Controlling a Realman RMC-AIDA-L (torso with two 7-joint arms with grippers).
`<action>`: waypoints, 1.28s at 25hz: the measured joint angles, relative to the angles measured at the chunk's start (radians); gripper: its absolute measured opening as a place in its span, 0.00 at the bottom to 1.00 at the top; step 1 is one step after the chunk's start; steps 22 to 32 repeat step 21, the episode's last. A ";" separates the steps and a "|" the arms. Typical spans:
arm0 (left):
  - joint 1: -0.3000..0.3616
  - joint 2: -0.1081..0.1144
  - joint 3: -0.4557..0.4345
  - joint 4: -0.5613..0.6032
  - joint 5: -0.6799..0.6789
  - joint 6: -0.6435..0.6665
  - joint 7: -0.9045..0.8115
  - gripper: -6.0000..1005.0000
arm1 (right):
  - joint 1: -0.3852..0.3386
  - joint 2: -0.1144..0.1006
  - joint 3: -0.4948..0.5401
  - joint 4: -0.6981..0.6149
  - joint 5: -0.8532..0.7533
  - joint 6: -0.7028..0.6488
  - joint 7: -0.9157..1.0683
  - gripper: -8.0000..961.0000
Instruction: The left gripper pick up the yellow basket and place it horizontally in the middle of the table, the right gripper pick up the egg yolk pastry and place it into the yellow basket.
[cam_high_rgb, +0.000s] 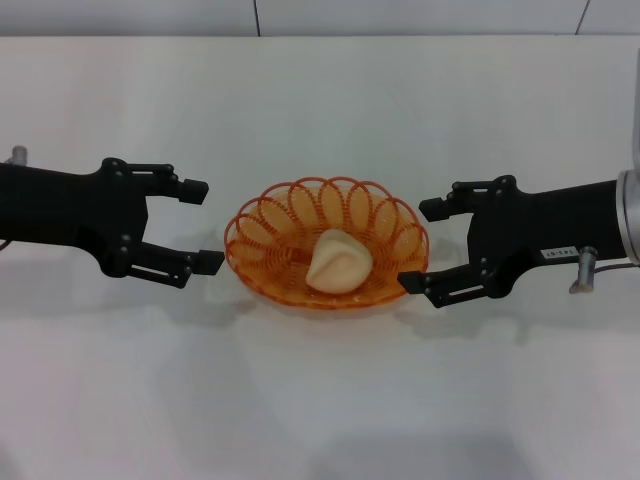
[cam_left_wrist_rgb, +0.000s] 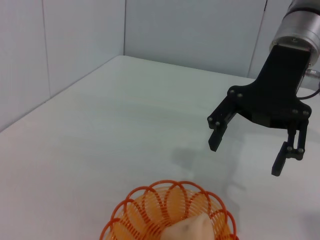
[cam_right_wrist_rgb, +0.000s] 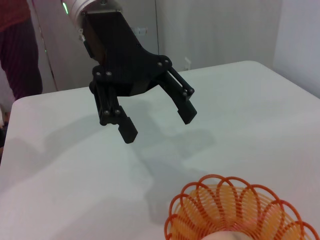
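Resting near the middle of the white desk (cam_high_rgb: 320, 400), the yellow basket (cam_high_rgb: 290, 215) is seen as a shallow oval of translucent orange wire with a looped, scalloped rim. Its long axis is laid across the head view, from the robot's left to its right, and its opening is turned upward. The egg yolk pastry (cam_high_rgb: 339, 262), a smooth pale cream lump with a soft fold on its top, is held inside the basket, slightly toward the right half and touching the wire floor.

The left gripper (cam_high_rgb: 196, 224) is positioned just beside the basket's left end, its 2 fingers spread wide and closed on nothing, their tips pointed at the basket. The right gripper (cam_high_rgb: 421, 247) is placed at the basket's right end, its 2 fingers likewise spread wide and empty; the lower finger (cam_high_rgb: 425, 285) is seen very close to the rim, though contact cannot be told.
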 joint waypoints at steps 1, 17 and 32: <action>-0.001 0.000 0.000 0.000 0.000 0.000 0.000 0.88 | 0.000 0.000 0.000 -0.003 0.000 -0.002 0.000 0.89; -0.001 -0.001 0.000 0.001 -0.012 0.002 -0.003 0.88 | 0.000 0.000 -0.002 -0.010 -0.001 -0.016 0.000 0.89; 0.003 0.004 0.000 0.001 -0.030 0.010 -0.002 0.88 | 0.000 0.000 -0.002 -0.012 -0.001 -0.022 0.000 0.89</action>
